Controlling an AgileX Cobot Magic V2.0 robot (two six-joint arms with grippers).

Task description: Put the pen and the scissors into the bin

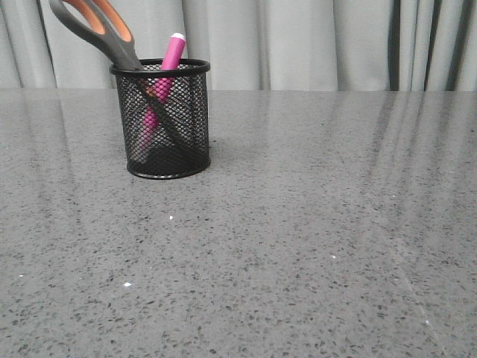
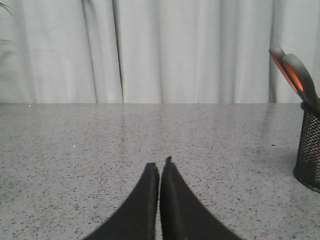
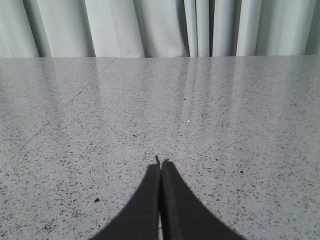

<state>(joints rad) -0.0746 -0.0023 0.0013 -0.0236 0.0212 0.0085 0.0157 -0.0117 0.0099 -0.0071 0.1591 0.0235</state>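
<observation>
The black wire-mesh bin (image 1: 165,123) stands on the grey table at the far left. The magenta pen (image 1: 168,63) stands tilted inside it, white tip up. The scissors (image 1: 97,26) lean in it blades down, grey and orange handles sticking out to the left. In the left wrist view the bin (image 2: 309,150) and the scissors handles (image 2: 295,75) show at the edge. My left gripper (image 2: 160,165) is shut and empty over bare table. My right gripper (image 3: 160,164) is shut and empty. Neither gripper shows in the front view.
The speckled grey table (image 1: 298,224) stretches forward and right of the bin. A pale curtain (image 1: 313,41) hangs behind the table's far edge.
</observation>
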